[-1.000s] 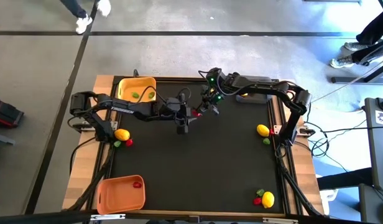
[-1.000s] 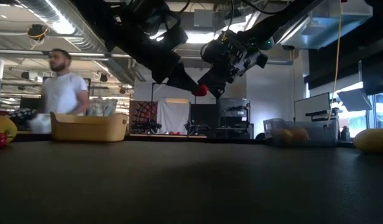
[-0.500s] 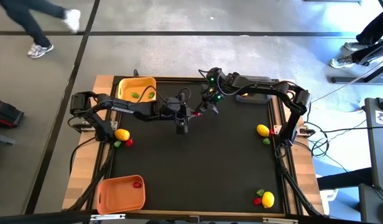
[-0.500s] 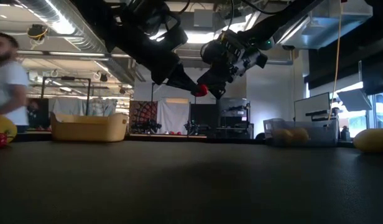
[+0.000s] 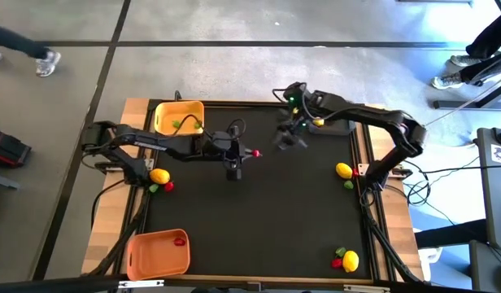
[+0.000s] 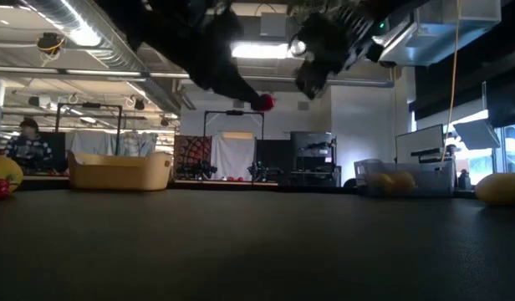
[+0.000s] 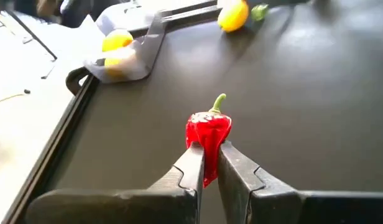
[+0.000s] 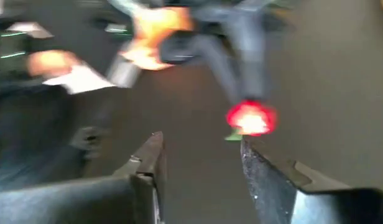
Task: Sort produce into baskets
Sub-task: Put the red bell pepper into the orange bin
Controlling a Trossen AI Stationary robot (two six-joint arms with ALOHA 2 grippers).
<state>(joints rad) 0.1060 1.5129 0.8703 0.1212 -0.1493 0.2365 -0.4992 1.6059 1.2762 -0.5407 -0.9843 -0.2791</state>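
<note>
A small red pepper (image 7: 209,132) with a green stem hangs above the middle of the dark table, and my left gripper (image 7: 208,158) is shut on it. From above, the pepper (image 5: 255,153) sticks out of the left gripper (image 5: 247,153). My right gripper (image 5: 287,137) stands a little to the right of it, open and holding nothing (image 8: 201,146). The yellow basket (image 5: 165,114) at the back left holds green pieces. The orange basket (image 5: 153,256) at the front left holds one red piece. The grey basket (image 7: 142,56) holds lemons.
A lemon (image 5: 159,176) with red and green pieces lies at the left edge. Another lemon (image 5: 344,171) with a green piece sits at the right edge. A third lemon (image 5: 350,260) with red and green pieces is at the front right. A person sits in the room behind the table.
The right gripper opened, let go of the red pepper and drew back up and to the right. The left gripper shut on the pepper and now holds it alone.
</note>
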